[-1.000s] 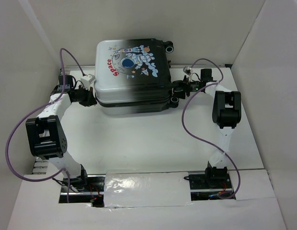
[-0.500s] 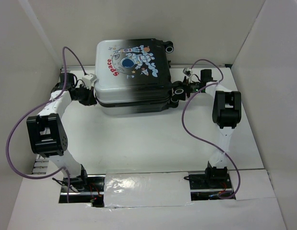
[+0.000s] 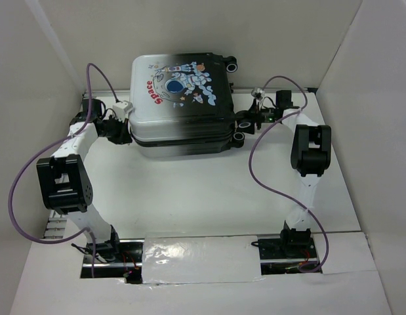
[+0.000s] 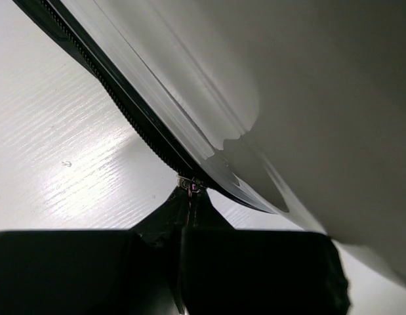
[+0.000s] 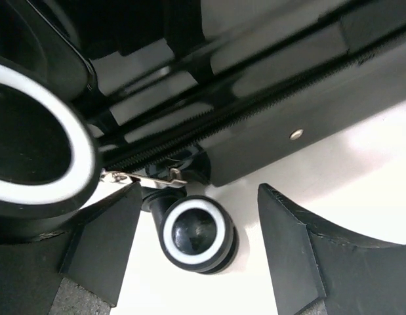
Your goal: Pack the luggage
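The luggage lies flat and closed at the far middle of the white table, with its astronaut print and red "Space" facing up. Its 3 visible black wheels are on the right-hand edge. The 2 arms flank it, 1 at each side

The left gripper sits against the left side of the shell, at the seam between the 2 halves. In the left wrist view its black fingers are pressed together with no gap. Their tips pinch a small metal zipper pull on the dark zipper track, which runs diagonally under the pale shell

The right gripper is at the right side, close to the 2 nearer of the 3 wheels. In the right wrist view its jaws stand wide apart and hold nothing. A small white-ringed wheel sits in the gap between them, apart from both fingers. A larger-looking wheel fills the left edge of that view. A thin silver pull tab hangs from the zipper line just beside the tip of the left-hand finger; I cannot tell whether the 2 touch
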